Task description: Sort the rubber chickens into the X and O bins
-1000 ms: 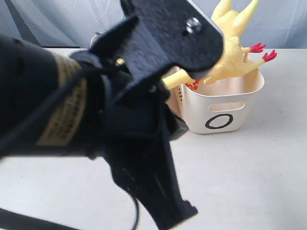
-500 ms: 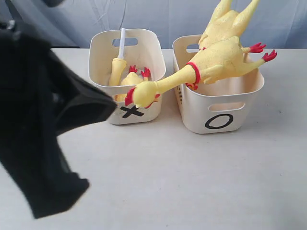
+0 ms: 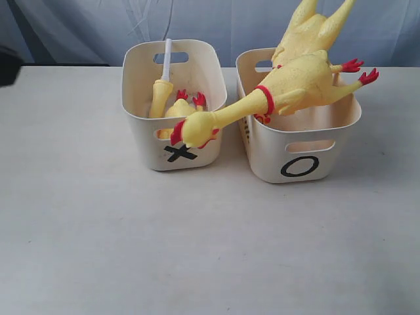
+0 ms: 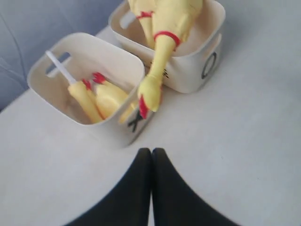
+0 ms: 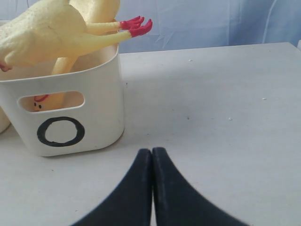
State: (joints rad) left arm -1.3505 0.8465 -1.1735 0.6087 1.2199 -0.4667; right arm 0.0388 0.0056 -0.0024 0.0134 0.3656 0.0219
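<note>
The X bin (image 3: 147, 141) stands left of the O bin (image 3: 328, 164). A big rubber chicken (image 3: 295, 79) lies across the O bin, and its neck and head (image 3: 193, 129) hang in front of the X bin. A second big chicken (image 3: 315, 26) sticks up behind it. A small chicken (image 3: 180, 108) and a headpiece with a white tube (image 3: 161, 92) lie inside the X bin. My left gripper (image 4: 151, 151) is shut and empty, above the table short of the X bin (image 4: 113, 134). Beside the O bin (image 5: 99, 113), my right gripper (image 5: 152, 150) is shut and empty.
A dark bit of the left arm (image 3: 8, 65) shows at the left edge of the exterior view. A pale blue cloth (image 3: 79, 26) hangs behind the table. The white tabletop (image 3: 210, 249) stretches in front of the bins.
The left arm, which filled the exterior view a second ago, has swung away to the left and almost out of the picture. Bins and chickens have not moved.
</note>
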